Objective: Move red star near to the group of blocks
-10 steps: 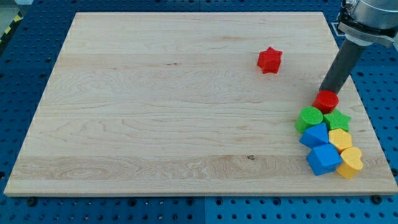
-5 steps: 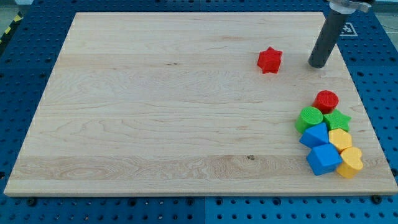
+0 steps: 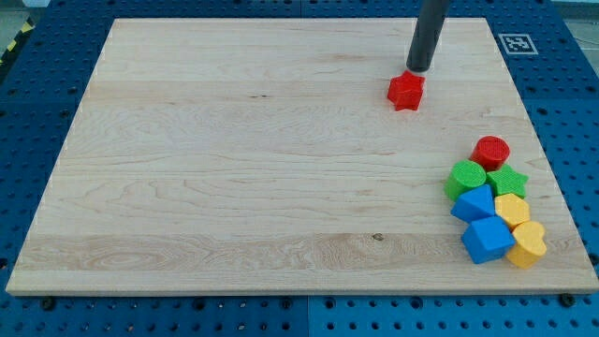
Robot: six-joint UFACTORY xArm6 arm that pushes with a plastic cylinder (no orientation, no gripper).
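Observation:
The red star (image 3: 405, 91) lies on the wooden board (image 3: 234, 159), right of centre in the upper part of the view. My tip (image 3: 418, 70) stands just above the star's upper right corner, touching or nearly touching it. The group of blocks sits at the view's lower right: a red cylinder (image 3: 490, 151), a green cylinder (image 3: 465, 177), a green star (image 3: 507, 180), two blue blocks (image 3: 474, 203) (image 3: 487, 240), a yellow block (image 3: 512, 210) and a yellow heart (image 3: 528, 243). The red star is well apart from the group, up and to the left of it.
The board's right edge (image 3: 543, 150) runs close beside the group. A blue pegboard table (image 3: 37, 112) surrounds the board. A white marker tag (image 3: 517, 43) lies at the upper right.
My tip has moved from beside the red cylinder up and to the left, and now stands at the red star's upper right. No block has moved.

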